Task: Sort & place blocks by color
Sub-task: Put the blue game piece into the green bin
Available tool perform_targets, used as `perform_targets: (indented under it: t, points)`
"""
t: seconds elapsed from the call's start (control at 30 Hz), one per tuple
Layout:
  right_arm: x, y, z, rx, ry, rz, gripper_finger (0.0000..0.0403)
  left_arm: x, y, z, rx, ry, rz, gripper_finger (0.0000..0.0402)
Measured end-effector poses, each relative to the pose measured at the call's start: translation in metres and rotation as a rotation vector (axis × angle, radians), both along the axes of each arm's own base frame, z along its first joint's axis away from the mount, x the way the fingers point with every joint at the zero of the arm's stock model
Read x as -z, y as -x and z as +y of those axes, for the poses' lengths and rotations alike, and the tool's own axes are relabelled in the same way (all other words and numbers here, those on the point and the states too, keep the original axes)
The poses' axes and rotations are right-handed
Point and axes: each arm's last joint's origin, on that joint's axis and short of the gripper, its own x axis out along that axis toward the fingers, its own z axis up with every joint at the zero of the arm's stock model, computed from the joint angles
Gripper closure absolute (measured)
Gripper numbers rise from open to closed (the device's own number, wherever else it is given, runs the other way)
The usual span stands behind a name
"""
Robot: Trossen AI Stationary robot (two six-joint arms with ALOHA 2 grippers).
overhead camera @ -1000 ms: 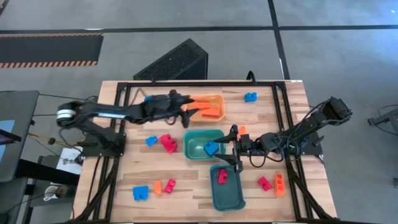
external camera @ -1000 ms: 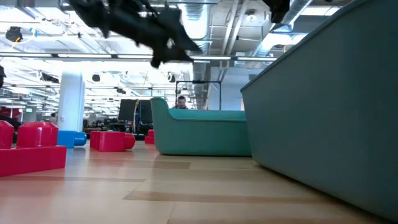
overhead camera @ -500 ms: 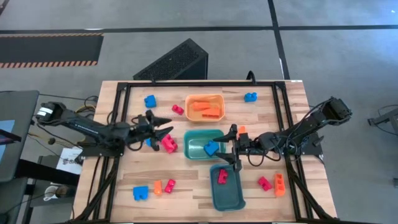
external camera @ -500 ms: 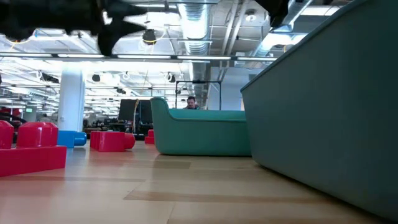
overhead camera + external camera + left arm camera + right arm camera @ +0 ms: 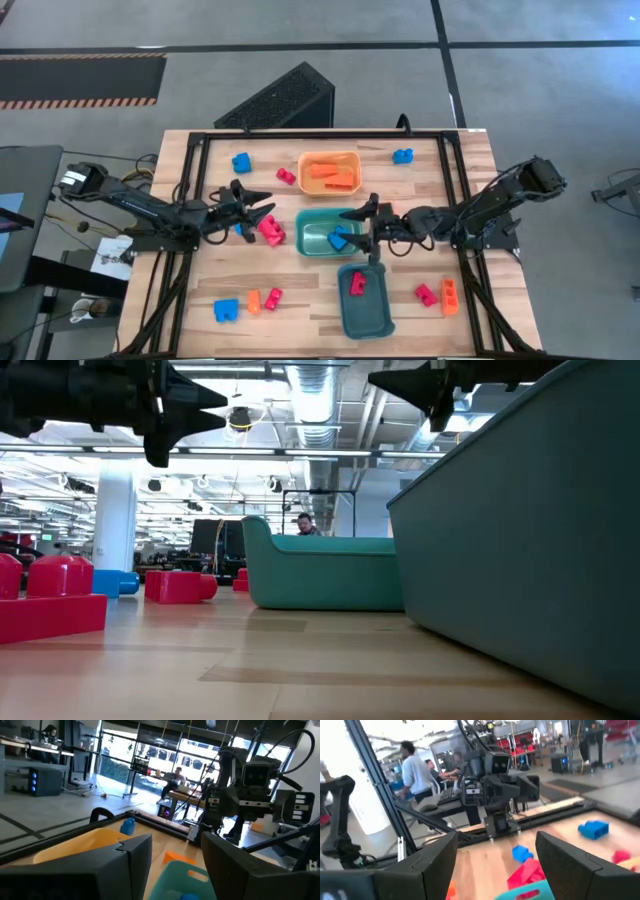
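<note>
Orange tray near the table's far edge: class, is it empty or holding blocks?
Holding blocks: the orange tray has orange blocks lying inside its rim.

Three trays sit in the middle of the counter (image 5: 330,300): one at the back (image 5: 330,172), one in the middle (image 5: 312,232), one at the front (image 5: 366,312). Each tray has blocks (image 5: 340,238) in it. More blocks lie around them on both sides.
</note>
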Motion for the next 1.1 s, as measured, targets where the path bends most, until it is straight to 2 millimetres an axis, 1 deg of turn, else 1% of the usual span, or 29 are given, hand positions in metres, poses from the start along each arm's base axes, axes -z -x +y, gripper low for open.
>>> perform_targets:
  t: [0.13,0.2,0.3,0.37,0.47,0.6,0.67,0.77,0.83,0.93,1.03,1.1]
  points:
    - [0.011,-0.015,0.006,-0.003,-0.008,0.067,0.0113,0.000,0.000,0.000,-0.002,-0.001,-0.002,0.0243]
    - [0.008,-0.029,0.009,-0.003,0.001,0.083,0.0113,0.000,0.000,0.000,-0.003,-0.008,0.001,0.0243]
    - [0.011,-0.044,0.012,0.001,0.044,0.166,0.0113,0.000,0.000,0.000,-0.003,-0.009,0.002,0.0243]
    - [0.009,-0.056,0.013,0.004,0.045,0.172,0.0113,0.000,0.000,0.000,-0.002,-0.009,0.003,0.0243]
    - [0.009,-0.069,0.016,-0.017,0.053,0.128,0.0113,0.000,0.000,0.000,-0.002,-0.010,0.008,0.0243]
    - [0.015,-0.074,0.019,-0.069,0.093,0.012,0.0113,0.000,0.000,0.000,0.006,-0.011,0.008,0.0243]
    - [0.021,-0.070,0.013,-0.080,0.089,-0.004,0.0113,0.000,0.000,-0.001,0.019,-0.012,0.004,0.0243]
    - [0.029,-0.059,-0.001,-0.061,0.055,-0.013,0.0113,0.000,-0.001,-0.001,0.045,-0.015,0.003,0.0243]
    - [0.029,-0.045,-0.009,-0.045,0.047,-0.032,0.0113,0.000,-0.001,-0.002,0.058,-0.016,0.003,0.0243]
    - [0.021,-0.022,-0.016,-0.020,0.043,-0.069,0.0113,0.000,-0.001,-0.002,0.062,-0.009,0.002,0.0243]
    - [0.014,0.004,-0.024,0.069,0.055,-0.084,0.0113,0.000,-0.001,-0.002,0.062,-0.009,0.002,0.0243]
    - [0.011,0.021,-0.029,0.148,0.053,-0.064,0.0113,0.000,-0.001,-0.002,0.062,-0.008,0.002,0.0243]
